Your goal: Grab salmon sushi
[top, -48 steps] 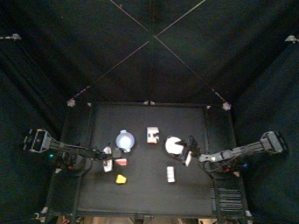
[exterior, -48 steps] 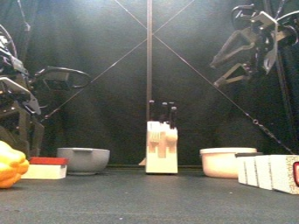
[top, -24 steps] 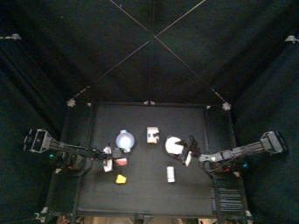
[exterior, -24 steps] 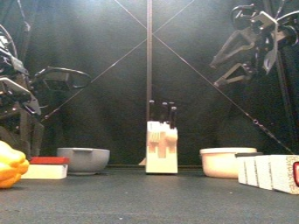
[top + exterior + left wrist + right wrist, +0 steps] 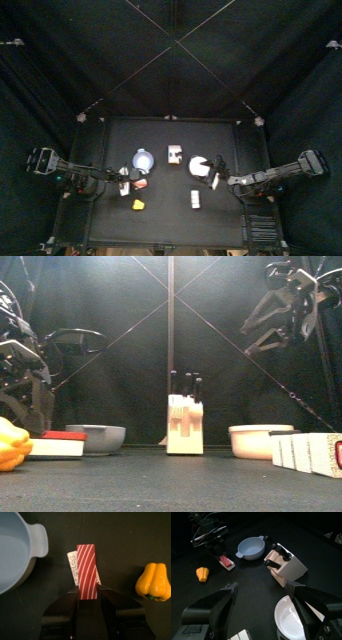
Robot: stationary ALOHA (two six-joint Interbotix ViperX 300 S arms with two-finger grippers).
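The salmon sushi [image 5: 87, 569] is a white rice block with a red-and-white striped top. My left gripper [image 5: 87, 592] is shut on its near end. In the front view the sushi [image 5: 60, 443] is at the far left, slightly tilted, one end just off the table, with the left arm [image 5: 34, 386] above it. In the top view the sushi [image 5: 124, 186] lies left of centre under the left gripper [image 5: 120, 182]. My right gripper [image 5: 268, 607] is open and empty, held high over the table's right side [image 5: 274, 316].
A grey-blue bowl [image 5: 17, 557] sits beside the sushi and a yellow pepper [image 5: 153, 582] on its other side. A knife block [image 5: 183, 424] stands mid-table, a white bowl [image 5: 257, 441] and a white box [image 5: 310, 453] at the right.
The left arm has come down over the sushi. The sushi has shifted a little rightward and upward in the front view. The right arm has not moved.
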